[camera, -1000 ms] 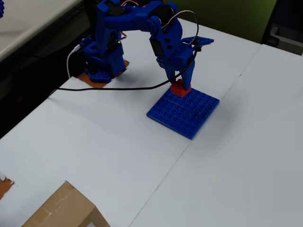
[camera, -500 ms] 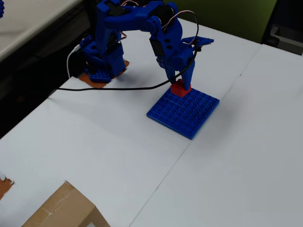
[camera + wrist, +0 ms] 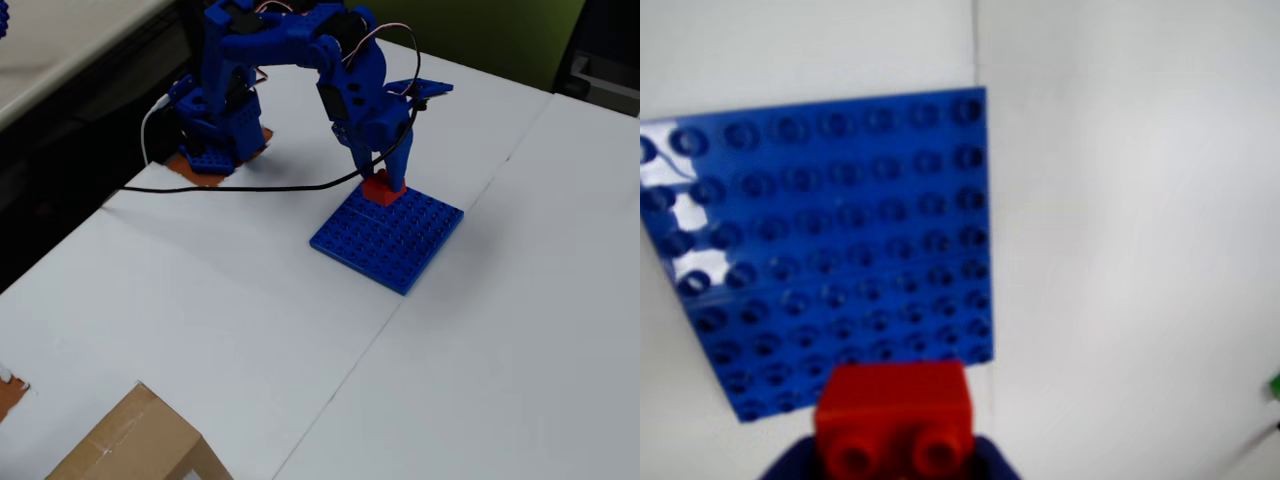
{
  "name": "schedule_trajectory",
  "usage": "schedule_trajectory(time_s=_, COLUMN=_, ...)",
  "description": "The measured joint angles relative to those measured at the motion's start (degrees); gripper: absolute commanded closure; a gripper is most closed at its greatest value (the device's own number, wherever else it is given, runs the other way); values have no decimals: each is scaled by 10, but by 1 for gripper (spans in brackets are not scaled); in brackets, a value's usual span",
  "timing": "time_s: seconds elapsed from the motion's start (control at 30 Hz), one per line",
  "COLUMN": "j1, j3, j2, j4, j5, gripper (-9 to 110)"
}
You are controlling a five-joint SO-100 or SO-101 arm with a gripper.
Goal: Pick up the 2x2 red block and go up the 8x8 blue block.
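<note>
In the overhead view the 2x2 red block [image 3: 381, 189] sits at the far corner of the 8x8 blue block [image 3: 390, 238], held above its studs. My gripper [image 3: 379, 181] comes straight down onto the red block and is shut on it. In the wrist view the red block [image 3: 894, 412] fills the bottom centre, held between dark blue fingers [image 3: 992, 463]. The blue plate [image 3: 830, 250] spreads out beyond it.
The arm's base [image 3: 213, 140] stands at the back left, and a black cable [image 3: 240, 187] trails from it across the white table [image 3: 500, 350]. A cardboard box [image 3: 135, 445] sits at the front left. The table's left edge drops off to a dark gap.
</note>
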Motion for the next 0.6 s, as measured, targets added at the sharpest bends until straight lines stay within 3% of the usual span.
schedule_trajectory(time_s=0.6, j1=0, j3=50, j2=25, j4=-39, j5=0, gripper=101)
